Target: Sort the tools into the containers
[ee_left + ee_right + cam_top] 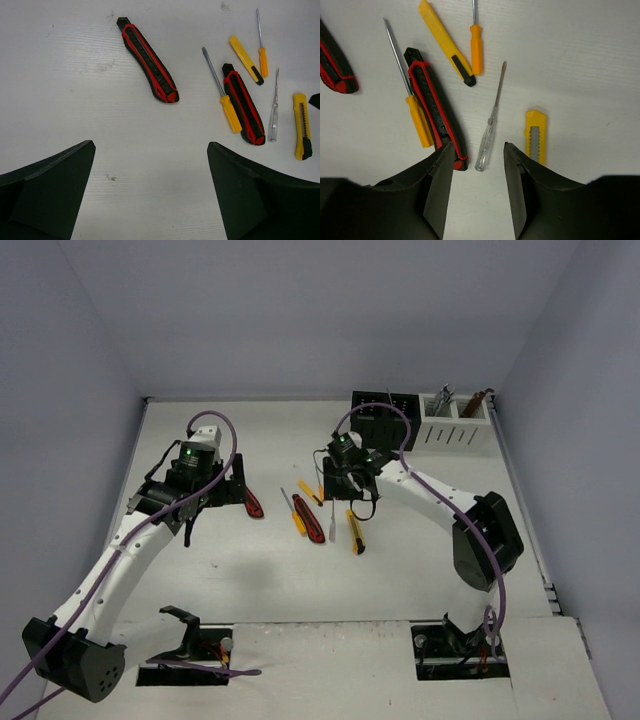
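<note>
Several tools lie mid-table: a red-black knife (252,503), a yellow screwdriver (293,512), a second red-black knife (309,519), a yellow knife (308,490), a small orange screwdriver (320,483), a clear-handled screwdriver (332,521) and another yellow knife (356,531). My right gripper (343,495) hovers open over them. In the right wrist view the jaws of my right gripper (479,150) stand either side of the clear screwdriver's handle (486,141), between the red-black knife (436,116) and the yellow knife (536,142). My left gripper (228,492) is open and empty, just left of the first red-black knife (149,60).
The black container (385,422) and the white container (455,424) stand side by side at the back right. The white one holds silver and dark tools upright. Walls close the table at left, back and right.
</note>
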